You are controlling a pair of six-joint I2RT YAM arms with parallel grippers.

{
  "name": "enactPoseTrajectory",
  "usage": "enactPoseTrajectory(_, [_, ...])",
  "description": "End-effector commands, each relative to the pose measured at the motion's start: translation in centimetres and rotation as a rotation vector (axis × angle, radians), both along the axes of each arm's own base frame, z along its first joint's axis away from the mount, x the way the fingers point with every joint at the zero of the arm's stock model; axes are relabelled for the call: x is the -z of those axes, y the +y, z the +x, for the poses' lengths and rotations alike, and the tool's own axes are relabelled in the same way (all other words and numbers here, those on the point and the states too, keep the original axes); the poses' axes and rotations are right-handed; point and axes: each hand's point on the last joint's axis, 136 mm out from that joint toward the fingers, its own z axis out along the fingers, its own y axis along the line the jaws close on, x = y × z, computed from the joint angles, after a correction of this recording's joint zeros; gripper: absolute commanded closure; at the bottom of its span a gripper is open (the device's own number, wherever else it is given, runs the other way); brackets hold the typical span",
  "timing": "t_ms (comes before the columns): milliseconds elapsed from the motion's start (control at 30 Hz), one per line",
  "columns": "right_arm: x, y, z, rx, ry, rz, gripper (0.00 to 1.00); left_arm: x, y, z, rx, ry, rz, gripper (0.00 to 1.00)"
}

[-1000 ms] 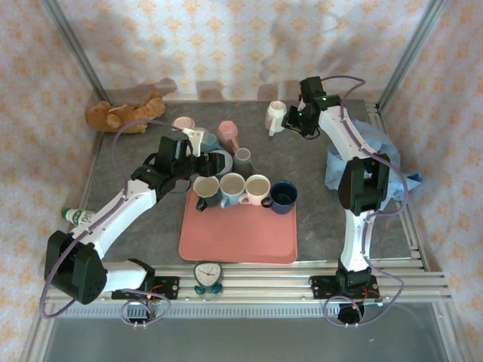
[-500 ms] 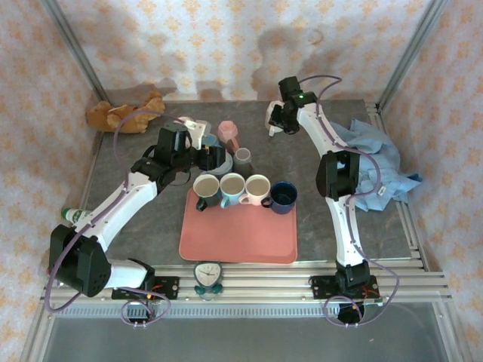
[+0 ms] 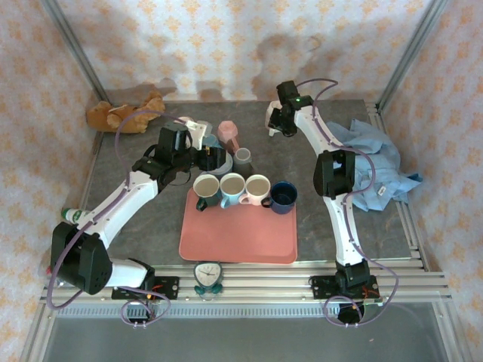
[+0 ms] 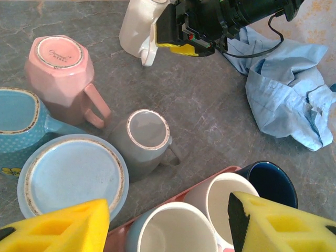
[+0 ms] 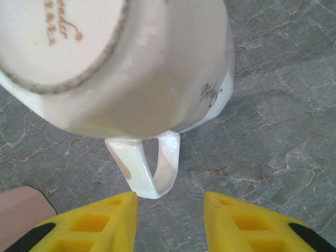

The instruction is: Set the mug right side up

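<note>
Slippage is the main worry from here. The white glazed ceramic mug (image 5: pixel 131 68) sits mouth down at the far side of the grey marbled table (image 5: pixel 273 131), base up, with its thin handle (image 5: pixel 167 157) pointing straight at the right claw (image 5: pixel 170 202). That claw is released: its yellow fingers are spread, the handle's loop lies just at the mouth of the gap, and nothing is pinched.

If the fingers close on so narrow and glossy a loop, the mug would probably hang off-centre and swing, or twist out partway through the flip (a drop onto stone could chip it). If the claw comes in slightly off line, one finger may nudge the handle and spin the mug away rather than catch it.

The crumpled blue cloth (image 3: pixel 370 162) lies right beside the reaching arm and could snag on it.

The left claw (image 4: pixel 168 207) is likewise released and holds nothing. It hovers well apart, above the dishes just behind the mugs on the pink tray (image 3: pixel 238 234).
</note>
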Motion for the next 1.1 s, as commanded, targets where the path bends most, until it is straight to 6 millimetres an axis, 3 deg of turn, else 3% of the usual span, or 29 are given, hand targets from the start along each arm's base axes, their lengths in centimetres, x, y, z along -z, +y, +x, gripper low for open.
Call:
enactPoseTrajectory(0, [-0.8,0.5,1.4,-0.008,-0.059,0.011,0.6,-0.6,0.0,0.2,0.017,-0.015,-0.007,0.38])
enactPoseTrajectory(467, [0.9,0.8,2.9,0.017,-0.086,-0.008,0.62,0.0,-0.2,0.3,0.022,-0.003,-0.012,0.38])
enactPoseTrajectory(700, [1.0,-1.0,2.5,0.058,-0.081,-0.122,0.7,0.2,-0.3,0.4,0.021,0.0,-0.021,0.38])
enactPoseTrajectory(1067, [1.2,-1.8,2.7,0.009,-0.106,-0.249,0.78,0.2,-0.3,0.4,0.021,-0.003,-0.023,0.38])
